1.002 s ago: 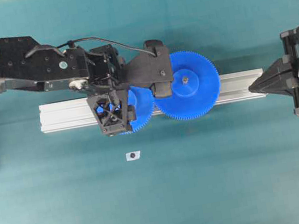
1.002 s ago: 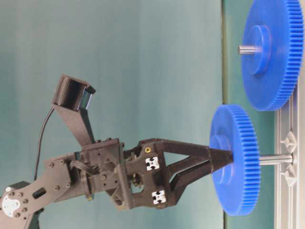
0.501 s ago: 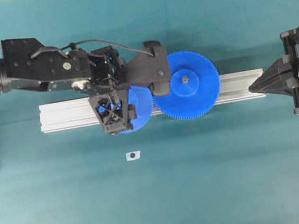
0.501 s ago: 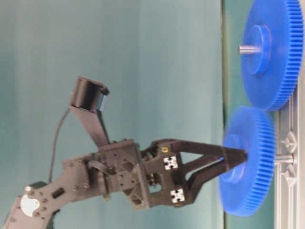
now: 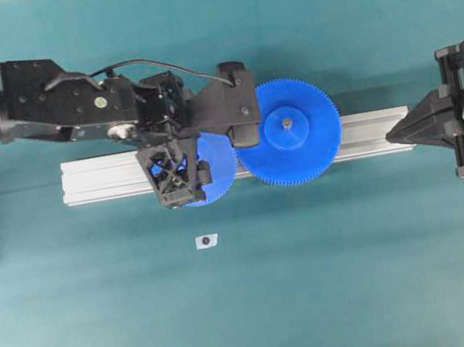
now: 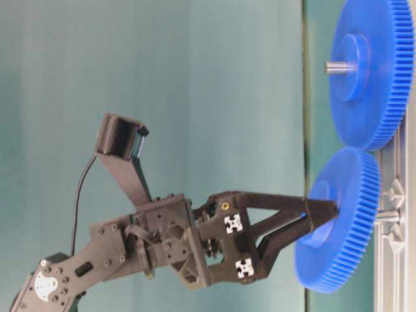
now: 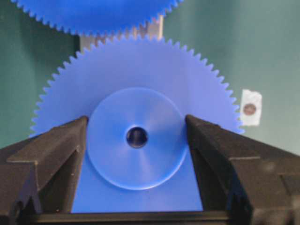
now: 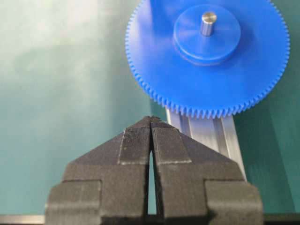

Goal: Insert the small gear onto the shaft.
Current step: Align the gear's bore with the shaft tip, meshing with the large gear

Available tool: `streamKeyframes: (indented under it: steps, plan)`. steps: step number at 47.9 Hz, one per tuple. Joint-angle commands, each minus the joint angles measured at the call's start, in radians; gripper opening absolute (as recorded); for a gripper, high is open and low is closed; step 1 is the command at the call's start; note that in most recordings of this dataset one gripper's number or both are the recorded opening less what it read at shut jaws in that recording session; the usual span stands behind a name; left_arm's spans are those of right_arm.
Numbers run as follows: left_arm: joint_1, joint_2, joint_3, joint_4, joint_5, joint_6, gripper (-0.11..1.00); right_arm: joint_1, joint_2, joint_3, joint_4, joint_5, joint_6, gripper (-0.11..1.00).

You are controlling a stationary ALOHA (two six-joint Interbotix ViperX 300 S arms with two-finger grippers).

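The small gear point(image 6: 344, 221) is a blue toothed disc sitting low on the shaft point(image 6: 385, 216), slightly tilted, its teeth beside those of the wider gear. Only a short stub of the grey pin shows between the disc and the rail. My left gripper point(image 6: 322, 218) is shut on the small gear's raised hub; in the left wrist view both fingers point(image 7: 65, 140) press the hub's sides around the dark central hole of the small gear point(image 7: 140, 70). From overhead the left arm covers most of the small gear point(image 5: 217, 165). My right gripper point(image 5: 390, 135) rests shut and empty at the rail's right end.
The wider blue gear point(image 5: 298, 140) sits on its own pin on the aluminium rail point(image 5: 99, 180). A small white tab point(image 5: 207, 241) with a dark hole lies on the green mat in front of the rail. Black frame posts stand at the back corners.
The left gripper has pushed the small gear down the shaft toward the rail; far less of the pin shows, and the gear now sits slightly tilted. The right arm has not moved.
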Motion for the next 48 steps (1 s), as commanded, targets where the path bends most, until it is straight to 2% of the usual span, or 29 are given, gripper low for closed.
streamKeyframes:
  steps: [1, 48]
  plan:
    - [0.012, -0.035, 0.002, 0.003, 0.009, -0.002, 0.69, -0.002, 0.003, -0.011, 0.002, -0.003, 0.017, 0.03]
    - [0.018, -0.02, 0.055, 0.002, -0.038, 0.02, 0.69, -0.003, 0.003, -0.005, 0.002, -0.006, 0.02, 0.03]
